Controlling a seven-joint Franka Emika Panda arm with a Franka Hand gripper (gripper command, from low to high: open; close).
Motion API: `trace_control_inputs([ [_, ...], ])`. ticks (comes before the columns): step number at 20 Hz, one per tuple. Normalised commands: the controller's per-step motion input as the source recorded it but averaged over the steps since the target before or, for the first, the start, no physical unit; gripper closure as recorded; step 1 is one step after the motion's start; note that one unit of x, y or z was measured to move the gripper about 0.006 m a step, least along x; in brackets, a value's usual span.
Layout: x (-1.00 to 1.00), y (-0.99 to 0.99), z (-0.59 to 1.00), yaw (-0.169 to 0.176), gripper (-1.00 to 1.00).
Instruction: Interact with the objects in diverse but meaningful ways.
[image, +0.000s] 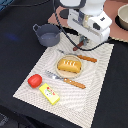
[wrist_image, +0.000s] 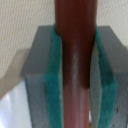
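Observation:
My gripper (image: 82, 42) hangs over the far edge of the striped mat (image: 95, 85), shut on the brown handle of a utensil. In the wrist view the handle (wrist_image: 75, 55) runs lengthwise between the green pads (wrist_image: 54, 80), pressed on both sides. The golden bread loaf (image: 69, 64) rests on a tan plate (image: 61, 73) in the mat's middle. An orange-handled knife (image: 86, 58) lies beyond the plate and an orange-handled fork (image: 68, 80) lies in front of it. The red tomato (image: 34, 80) and the yellow packet block (image: 49, 93) sit near the mat's front left.
A grey-blue handled pot (image: 48, 35) stands on the dark table at the exterior view's left of the gripper. A second bowl-like pot (image: 123, 18) sits on a brown board (image: 120, 34) at the far right. A black cable loops in front of the arm.

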Motion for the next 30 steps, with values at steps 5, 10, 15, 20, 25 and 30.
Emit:
trace_control_inputs([
  [5, -0.77, -0.47, 0.2, -0.058, 1.0],
  [10, -0.74, -0.49, -0.02, -0.091, 1.0],
  [15, -0.8, -0.52, -0.14, -0.086, 1.0],
  [20, -0.83, -0.48, -0.2, -0.079, 1.0],
  [25, -0.79, -0.14, -0.27, -0.044, 1.0],
  [30, -0.65, 0.0, -0.24, -0.001, -1.0],
])
